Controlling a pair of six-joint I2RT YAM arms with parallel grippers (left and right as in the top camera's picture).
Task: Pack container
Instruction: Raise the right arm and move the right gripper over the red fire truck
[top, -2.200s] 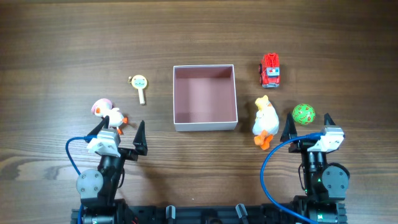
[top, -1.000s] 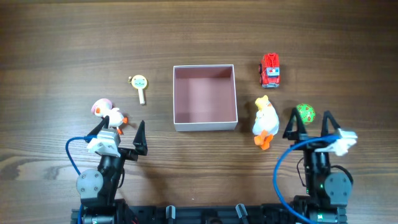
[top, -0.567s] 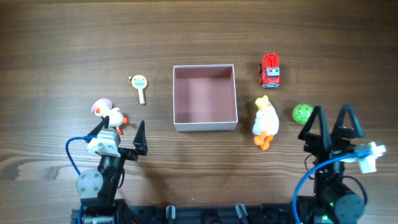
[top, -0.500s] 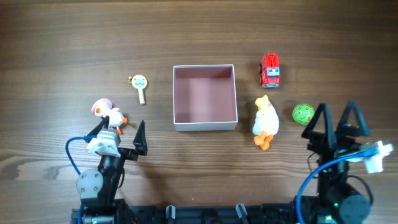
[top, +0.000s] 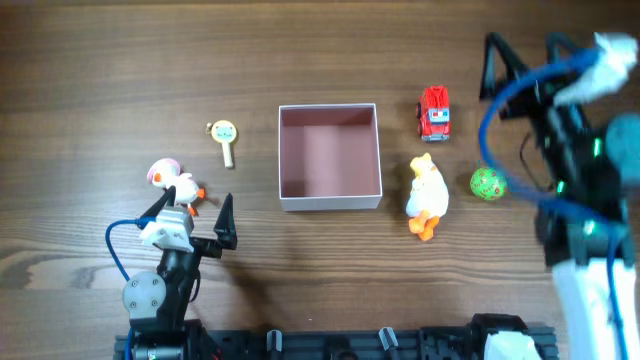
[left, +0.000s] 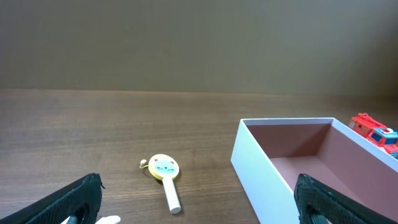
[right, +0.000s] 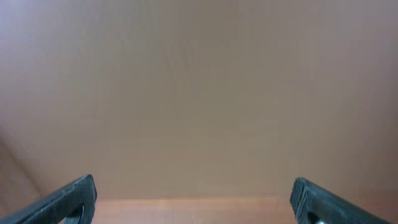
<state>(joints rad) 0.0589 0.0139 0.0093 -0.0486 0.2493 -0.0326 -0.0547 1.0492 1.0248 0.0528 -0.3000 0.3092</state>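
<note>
The container (top: 330, 202) is a square white-walled box with an empty pink inside, at the table's middle; it also shows in the left wrist view (left: 252, 171). A red truck (top: 435, 112), a white and yellow duck (top: 427, 192) and a green ball (top: 488, 183) lie to its right. A yellow lollipop toy (top: 226, 138) and a small pink and white bird (top: 170, 180) lie to its left. My left gripper (top: 195, 207) is open and empty, raised above the table by the bird. My right gripper (top: 522, 45) is open and empty, raised high at the back right.
The left wrist view shows the lollipop toy (left: 165, 172), the truck (left: 373, 127) and my open left fingers (left: 199, 211). The right wrist view shows only a plain wall past my open right fingers (right: 199, 205).
My right arm has lifted from the front right and swung up toward the back right, fingers staying open. The left arm and all the toys have not moved.
</note>
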